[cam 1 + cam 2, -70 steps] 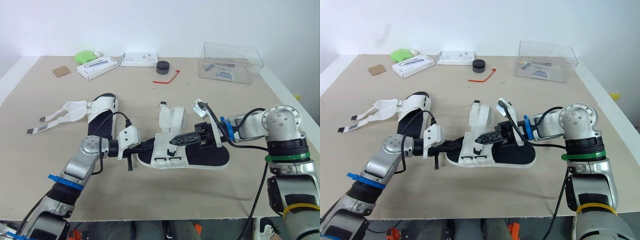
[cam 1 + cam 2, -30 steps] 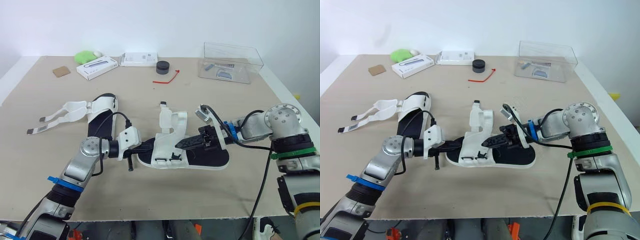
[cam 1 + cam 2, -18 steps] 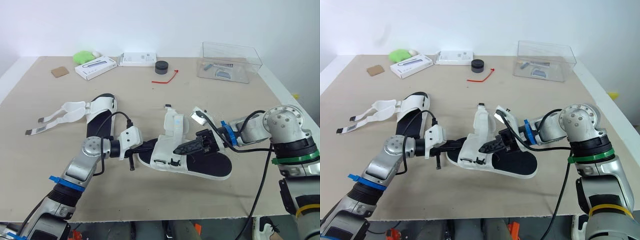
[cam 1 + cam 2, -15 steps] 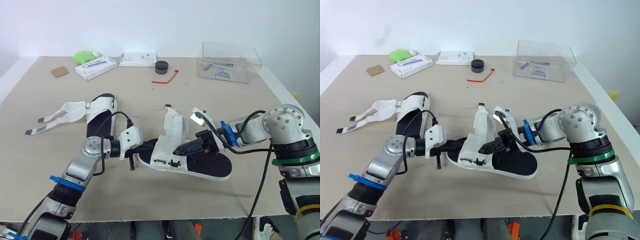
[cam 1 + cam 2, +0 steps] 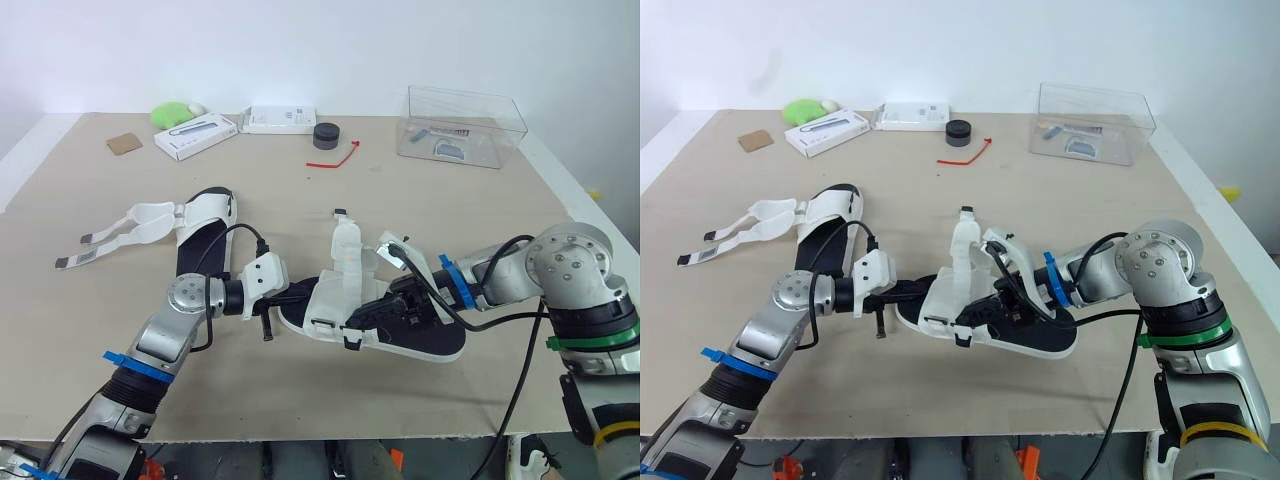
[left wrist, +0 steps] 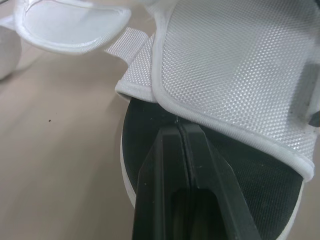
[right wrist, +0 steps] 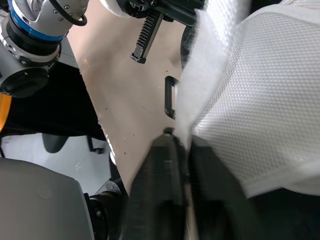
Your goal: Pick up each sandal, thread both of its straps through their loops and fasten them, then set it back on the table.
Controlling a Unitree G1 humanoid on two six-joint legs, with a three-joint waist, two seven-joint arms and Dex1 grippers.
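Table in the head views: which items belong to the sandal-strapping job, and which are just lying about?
Job in hand: held sandal; second sandal, straps loose; left end effector; right end effector.

Lying about: green object; long white box; flat white box; black puck; red tie; clear box; brown card.

Bright, even, diffuse from above. Soft faint shadows under things on table (image 5: 420, 210). Mild glare on clear box (image 5: 463, 125). Blown-out white on back wall (image 5: 300, 50).
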